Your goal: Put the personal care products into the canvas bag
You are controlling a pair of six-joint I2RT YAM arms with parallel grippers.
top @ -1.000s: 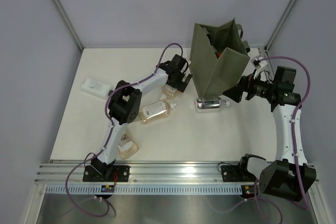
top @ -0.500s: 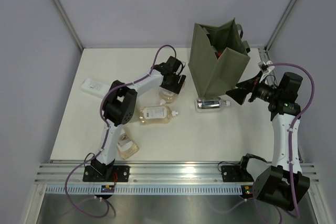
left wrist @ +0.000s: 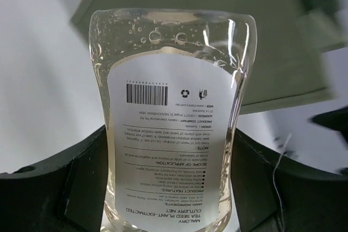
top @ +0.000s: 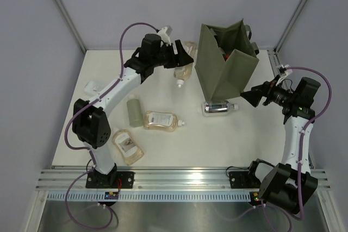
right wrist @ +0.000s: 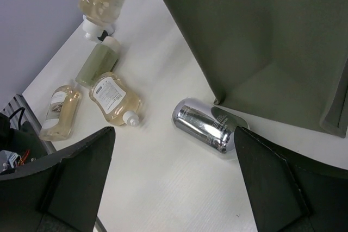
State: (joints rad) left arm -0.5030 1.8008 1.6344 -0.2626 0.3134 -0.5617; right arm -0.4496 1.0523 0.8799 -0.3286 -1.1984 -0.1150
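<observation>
Pouches come first from the rail side: the near pouch (top: 128, 146) lies far to the left of the canvas bag (top: 223, 74) and well short of it. The middle pouch (top: 160, 120) lies flat a little closer to the bag, with the green bottle (top: 132, 110) just beside it on the side away from the bag. The silver bottle (top: 219, 107) lies on its side at the foot of the bag's near wall, touching it or nearly so. The right gripper (top: 249, 96) hovers just to the right of the bag's near corner, jaws spread wide and empty. Further back, left of the bag's mouth, the left gripper (top: 178, 59) is clamped on the held pouch (top: 184, 70), which hangs spout-down and has not yet crossed the rim. The likeliest trouble is at that rim. The bag's mouth looks pinched into folds and already holds something red, so a pouch brought in too low or off-centre could catch the fabric edge, push the soft bag over, or slide down its outside. The pouch also looks slick and squashy, so it may slip from a grip on its body. A tipping bag could set the silver bottle rolling, and the right gripper stands close enough to be brushed.
</observation>
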